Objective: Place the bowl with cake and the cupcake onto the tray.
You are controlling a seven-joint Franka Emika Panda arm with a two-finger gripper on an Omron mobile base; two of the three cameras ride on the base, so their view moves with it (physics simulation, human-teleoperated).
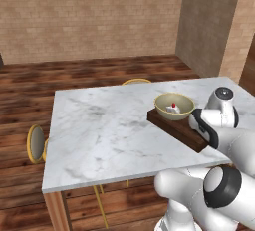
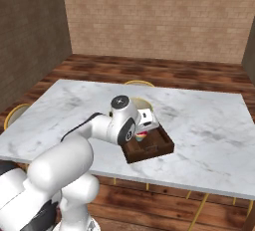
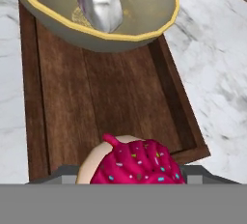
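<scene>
Hand view: one bowl with cake (image 3: 91,15) on one tray (image 3: 111,107); tool (image 3: 132,182) holds one cupcake (image 3: 132,162).

Even, diffuse rendered light, moderately bright; no glare. Soft shadow under the desk (image 1: 99,125) onto the floor (image 1: 30,105). Base views slightly soft, coarse textures. Hand view: nearest objects at bottom edge about as sharp as the rest.

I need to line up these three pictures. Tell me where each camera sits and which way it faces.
Left base view: behind the arm's left, looking down over the marble table; arm at lower right.
Right base view: behind its right; arm at lower left, above the tray.
Hand view: on the hand, looking down at the cupcake between the gripper.
All share the tray.
</scene>
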